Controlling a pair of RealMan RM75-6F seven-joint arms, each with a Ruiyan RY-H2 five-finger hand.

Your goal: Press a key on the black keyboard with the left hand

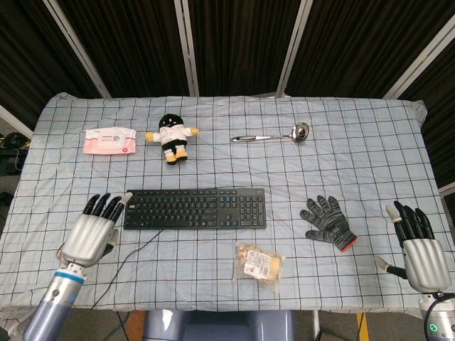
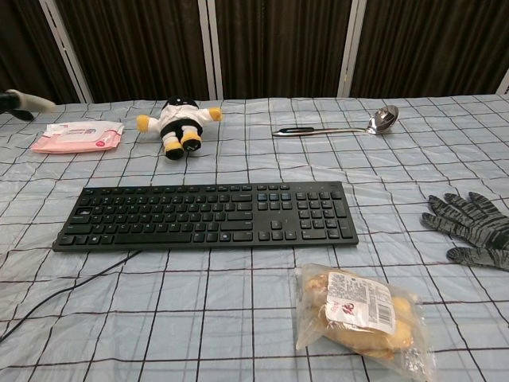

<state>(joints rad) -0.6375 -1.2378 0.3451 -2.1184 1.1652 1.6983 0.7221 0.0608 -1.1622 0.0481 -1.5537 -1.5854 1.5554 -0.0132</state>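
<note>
The black keyboard (image 1: 195,208) lies flat across the middle of the checked tablecloth, also in the chest view as the keyboard (image 2: 211,215), with nothing on its keys. My left hand (image 1: 92,233) hovers just off the keyboard's left end, fingers extended and slightly apart, holding nothing. In the chest view only a fingertip (image 2: 20,102) of it shows at the far left edge. My right hand (image 1: 417,249) stays at the table's front right corner, fingers straight and apart, empty.
A grey work glove (image 1: 328,222) lies right of the keyboard, a bagged snack (image 1: 259,262) in front of it. At the back are a pink wipes pack (image 1: 109,140), a plush doll (image 1: 171,137) and a metal ladle (image 1: 272,135). The keyboard's cable (image 2: 67,290) trails to the front left.
</note>
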